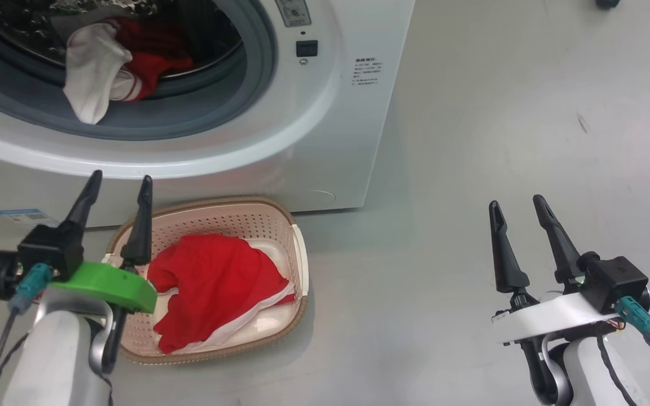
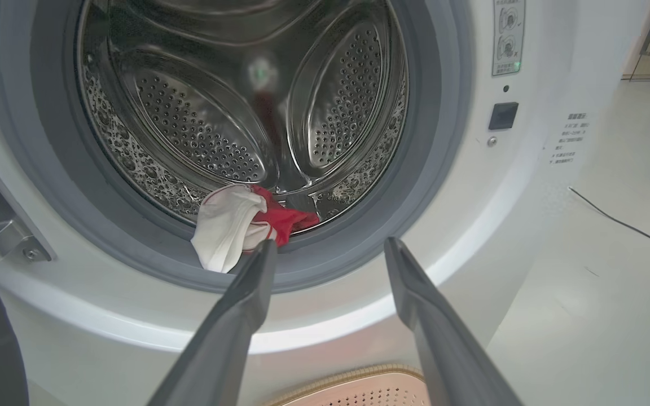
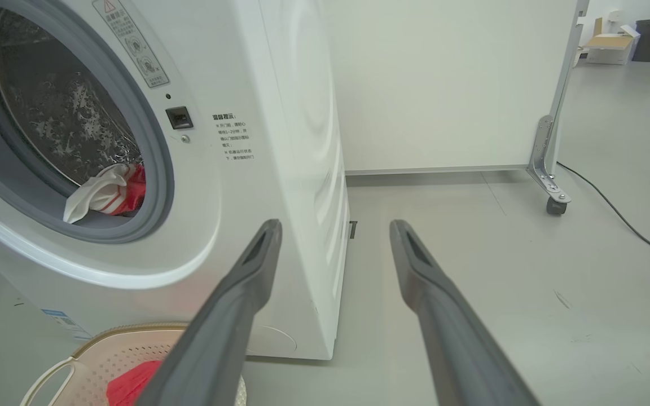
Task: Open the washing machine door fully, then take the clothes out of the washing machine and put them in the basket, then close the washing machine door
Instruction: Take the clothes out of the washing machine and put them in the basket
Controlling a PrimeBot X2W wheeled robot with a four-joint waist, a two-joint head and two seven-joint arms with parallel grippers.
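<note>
Washing machine (image 1: 330,113) with small printed notice (image 3: 233,138), blue label (image 1: 20,215) unreadable, left hand (image 1: 121,177) and right hand (image 1: 515,201) both spread, empty

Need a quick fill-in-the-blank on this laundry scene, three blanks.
One red garment lies in the cream ____.
A second garment, hanging over the washing machine's grey ring, is red and ____.
The left gripper and right gripper both stand ____, holding nothing.
Missing: basket; white; open.

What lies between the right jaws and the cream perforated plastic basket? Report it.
Nothing but bare grey floor reaches the cream basket, per the head view.
</note>
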